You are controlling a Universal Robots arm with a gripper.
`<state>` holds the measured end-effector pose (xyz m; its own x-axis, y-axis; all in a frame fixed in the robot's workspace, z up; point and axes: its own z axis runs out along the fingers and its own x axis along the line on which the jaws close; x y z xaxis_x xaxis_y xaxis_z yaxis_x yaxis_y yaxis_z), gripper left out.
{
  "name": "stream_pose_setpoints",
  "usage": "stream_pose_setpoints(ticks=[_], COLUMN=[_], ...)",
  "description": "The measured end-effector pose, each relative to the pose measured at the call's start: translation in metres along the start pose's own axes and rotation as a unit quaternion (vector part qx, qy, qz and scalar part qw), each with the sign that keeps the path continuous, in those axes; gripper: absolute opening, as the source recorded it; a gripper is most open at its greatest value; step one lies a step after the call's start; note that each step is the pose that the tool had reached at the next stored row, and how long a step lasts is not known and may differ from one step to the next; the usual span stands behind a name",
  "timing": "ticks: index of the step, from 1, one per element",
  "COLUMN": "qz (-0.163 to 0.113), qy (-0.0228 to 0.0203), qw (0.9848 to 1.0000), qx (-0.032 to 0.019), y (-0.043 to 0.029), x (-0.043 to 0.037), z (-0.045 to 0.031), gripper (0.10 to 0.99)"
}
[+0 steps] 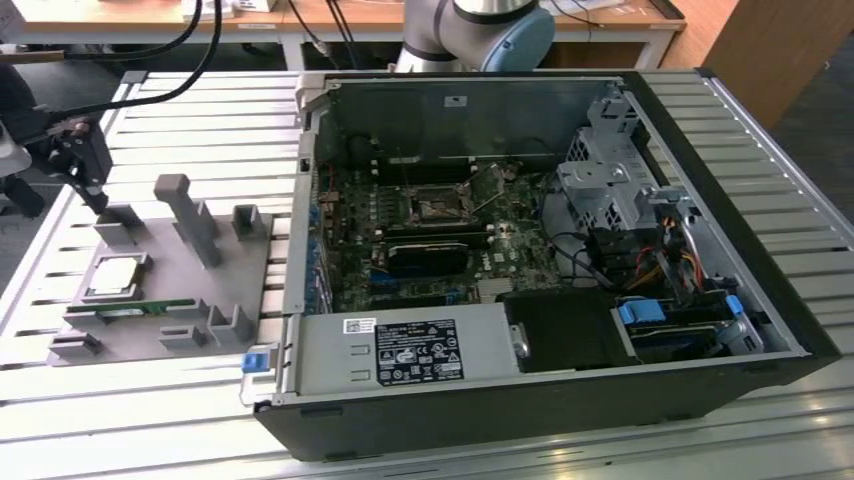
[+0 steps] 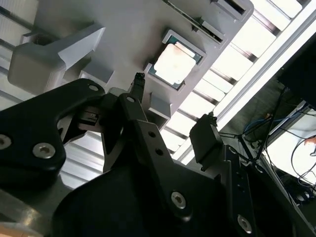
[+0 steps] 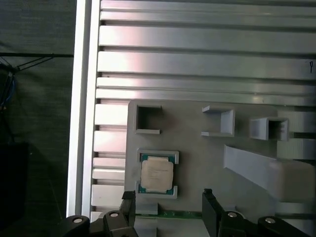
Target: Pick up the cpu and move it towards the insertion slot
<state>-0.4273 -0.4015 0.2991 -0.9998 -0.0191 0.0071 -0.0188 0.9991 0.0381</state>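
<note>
I am hovering my gripper over the grey holder plate, which is lying on the slatted metal table at the exterior view's left, right beside the open computer case. My fingers are standing wide apart and I am gripping nothing; in both wrist views the gap between them is empty. The cpu is sitting flat, silvery top up, in its shallow square nest on the plate, and I am not touching it. In the first wrist view the cpu is lying just past my fingertips, roughly in line with the gap between them. In the second wrist view the cpu is shining pale beyond the thin tip of one finger. A long green memory stick is resting in the plate just beside the cpu, and several upright grey posts are rising from the plate around it. The insertion slot, a shiny square frame with a dark centre, is sitting on the green motherboard inside the case, near the exterior view's middle, well apart from both the cpu and my gripper.
</note>
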Motion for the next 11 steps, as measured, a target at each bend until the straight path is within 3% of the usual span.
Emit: stream_pose_setpoints(ticks=[8,9,11], qz=[0.000,0.000,0.000], qy=[0.0000,0.0000,0.0000], qw=[1.0000,1.0000,1.0000], qx=[0.0000,-0.0001,-0.0001], y=[-0.0006,-0.0007,-0.0009], x=[0.0032,0.0034,0.0034], z=[0.0135,0.0148,0.0178], gripper=[0.659,0.718,0.718])
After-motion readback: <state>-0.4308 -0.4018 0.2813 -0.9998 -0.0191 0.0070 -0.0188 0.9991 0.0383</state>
